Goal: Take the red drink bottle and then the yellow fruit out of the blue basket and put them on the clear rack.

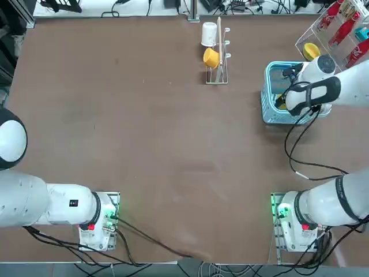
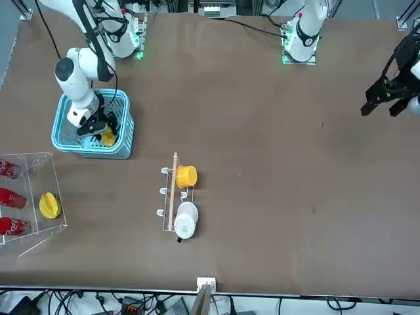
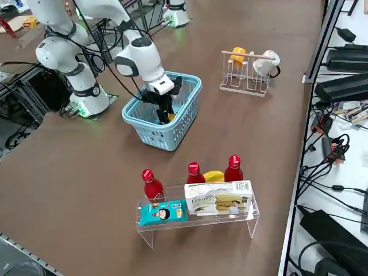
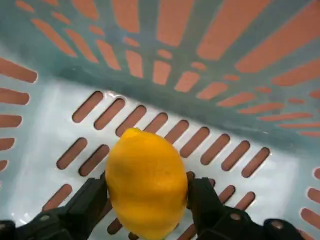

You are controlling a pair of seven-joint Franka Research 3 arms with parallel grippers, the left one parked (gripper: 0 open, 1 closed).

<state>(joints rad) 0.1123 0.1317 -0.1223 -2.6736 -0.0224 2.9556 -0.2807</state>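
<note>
The yellow fruit (image 4: 147,182) lies on the floor of the blue basket (image 4: 200,30). My right gripper (image 4: 148,192) reaches down into the basket and stands open, one finger (image 4: 90,197) on either side of the fruit, close against it. From the front, the fruit (image 2: 108,138) shows beside the gripper (image 2: 98,128) inside the basket (image 2: 92,149). Three red drink bottles (image 3: 194,172) stand on the clear rack (image 3: 195,221); no red bottle shows in the basket.
A second yellow fruit (image 3: 214,176), a blue snack pack (image 3: 163,213) and a pale box (image 3: 218,201) also sit on the rack. A wire stand (image 1: 216,75) at the table's far middle holds a yellow cup (image 1: 211,57) and a white cup (image 1: 209,33).
</note>
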